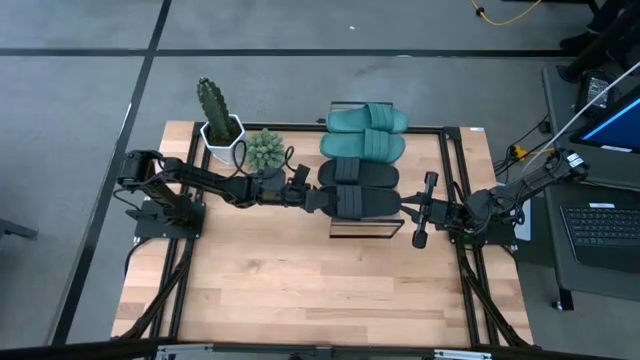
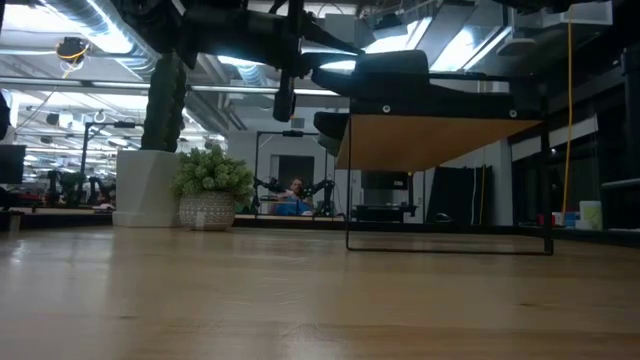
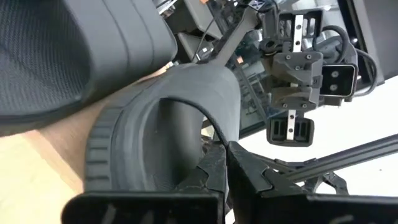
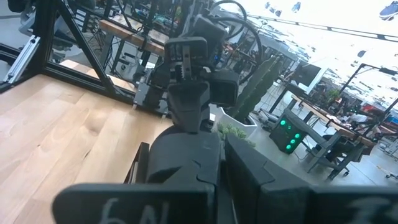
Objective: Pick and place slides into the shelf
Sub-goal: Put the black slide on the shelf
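The shelf (image 1: 362, 236) stands at the table's far middle, and its plank (image 2: 440, 140) shows from below in the low view. Two teal slides (image 1: 365, 132) lie sole-down on its far part, with one black slide (image 1: 358, 172) just in front of them. A second black slide (image 1: 362, 201) lies crosswise over the near part. My left gripper (image 1: 322, 199) reaches in from the left and is shut on it. My right gripper (image 1: 408, 209) waits shut just off that slide's right end, and I cannot tell whether it touches. My left gripper pinches the near black slide at its left end (image 3: 205, 165), beside the strap (image 3: 199, 93), and its own fingers (image 3: 267, 183) cover the exact spot. The fingers come in level from the table's left, along the slide. The slide (image 2: 400, 75) sits level on or just over the plank.
A tall cactus in a white pot (image 1: 218, 122) and a small bushy plant (image 1: 265, 150) stand left of the shelf, close to my left arm. The tabletop (image 1: 300, 290) is bare wood on the near side. A laptop (image 1: 600, 225) sits off the table's right edge.
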Available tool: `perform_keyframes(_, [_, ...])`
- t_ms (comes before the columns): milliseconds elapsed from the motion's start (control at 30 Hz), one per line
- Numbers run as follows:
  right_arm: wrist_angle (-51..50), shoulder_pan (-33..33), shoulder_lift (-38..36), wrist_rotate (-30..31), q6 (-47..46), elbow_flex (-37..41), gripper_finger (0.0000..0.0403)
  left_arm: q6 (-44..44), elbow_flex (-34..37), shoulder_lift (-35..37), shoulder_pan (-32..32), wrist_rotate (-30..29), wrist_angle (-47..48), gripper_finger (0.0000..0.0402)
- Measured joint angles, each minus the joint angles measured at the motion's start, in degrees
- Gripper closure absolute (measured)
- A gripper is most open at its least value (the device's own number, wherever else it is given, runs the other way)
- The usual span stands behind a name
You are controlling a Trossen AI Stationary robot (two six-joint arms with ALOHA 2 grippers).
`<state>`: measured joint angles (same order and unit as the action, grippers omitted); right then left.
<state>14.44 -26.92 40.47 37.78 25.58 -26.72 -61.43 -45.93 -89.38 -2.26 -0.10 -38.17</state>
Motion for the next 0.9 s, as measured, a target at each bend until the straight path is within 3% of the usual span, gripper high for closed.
perform_keyframes(900, [-0.11,0.0,0.0,-0.02,-0.02,0.0,0.0375,1.68,-0.07,0.03,-0.61,0.05,4.78,0.039])
